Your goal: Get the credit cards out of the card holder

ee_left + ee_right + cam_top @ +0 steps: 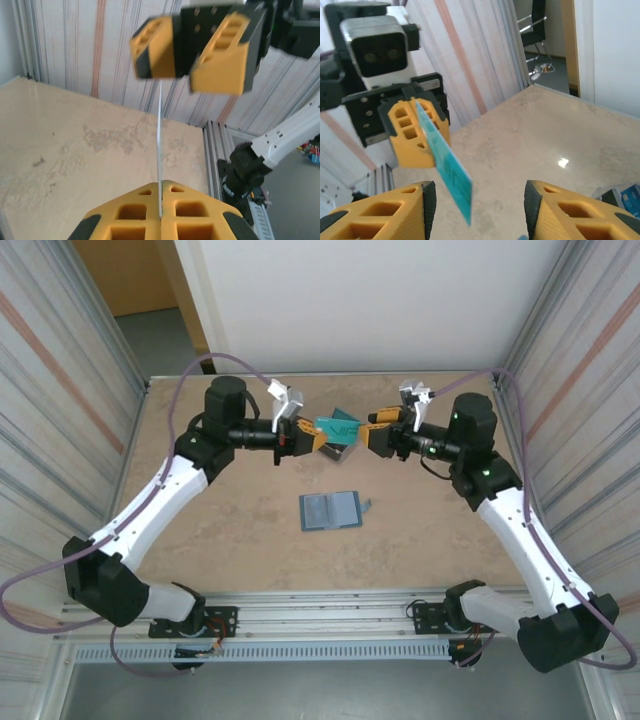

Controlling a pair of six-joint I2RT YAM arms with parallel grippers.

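Note:
The card holder point(330, 510) lies open and flat on the table, in front of both grippers. One teal credit card point(337, 426) is held in the air above the table's far middle. My left gripper point(300, 435) is shut on its left end. In the left wrist view the credit card point(160, 145) shows edge-on, pinched between the left gripper point(161, 184). My right gripper point(375, 436) faces it from the right, open. In the right wrist view the credit card point(445, 162) reaches into the gap of the right gripper point(477, 197) and touches neither pad.
A small dark tray point(350, 452) with blue contents sits on the table just below the held card; its corner point(622, 196) appears at the right wrist view's lower right. Striped walls close in both sides of the tan table point(240, 540).

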